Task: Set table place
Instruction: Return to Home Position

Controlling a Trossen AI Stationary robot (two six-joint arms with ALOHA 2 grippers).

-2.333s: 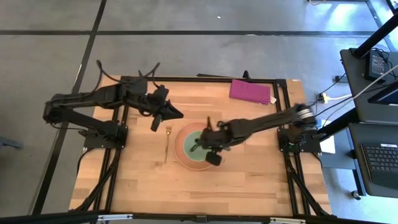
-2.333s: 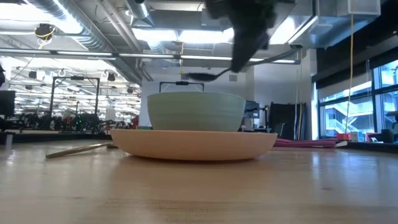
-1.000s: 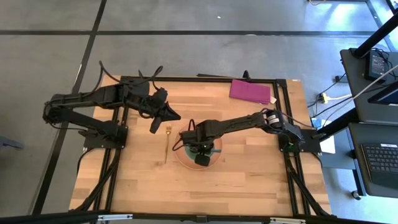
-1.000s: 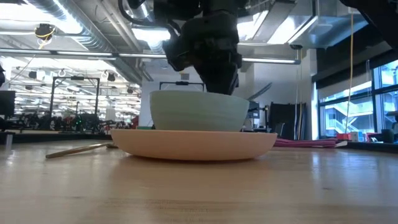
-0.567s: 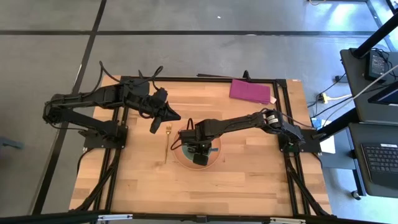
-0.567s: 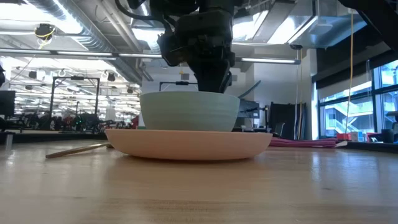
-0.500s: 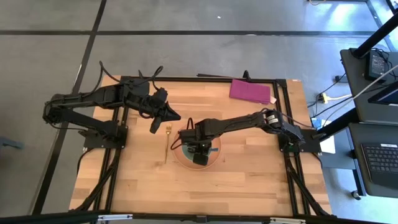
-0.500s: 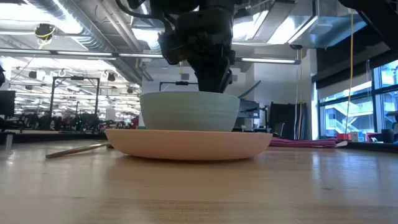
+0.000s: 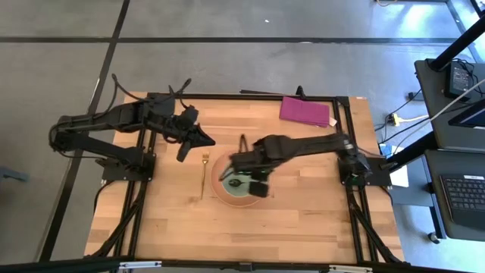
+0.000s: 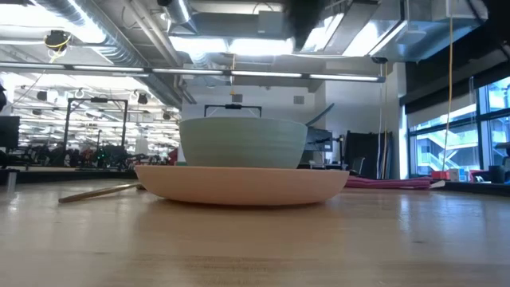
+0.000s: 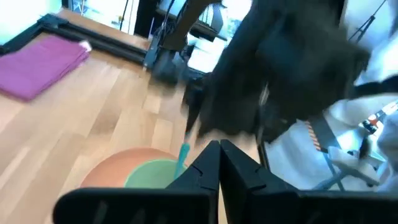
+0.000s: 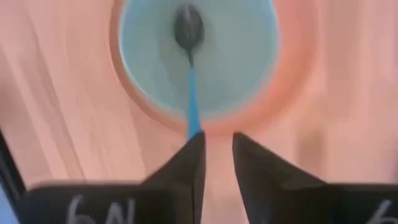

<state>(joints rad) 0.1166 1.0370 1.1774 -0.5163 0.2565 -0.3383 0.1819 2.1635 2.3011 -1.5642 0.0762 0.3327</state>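
The pale green bowl stands on the round orange plate at mid-table; both also show in the low view, the bowl on the plate. The spoon lies in the bowl, its dark head on the bottom and its light blue handle leaning on the rim. My right gripper hangs open above the bowl's edge, touching nothing. The gold fork lies flat left of the plate. My left gripper is shut and empty, above the table beyond the fork.
A flat magenta rectangle lies at the table's far right. The black rail frame runs around the table. Bare wood spreads on the near side of the plate.
My right gripper has gone up, away from the bowl and almost out of the low view, and the spoon stays lying in the bowl. Before that the plate and bowl slid a little toward the table's left edge.
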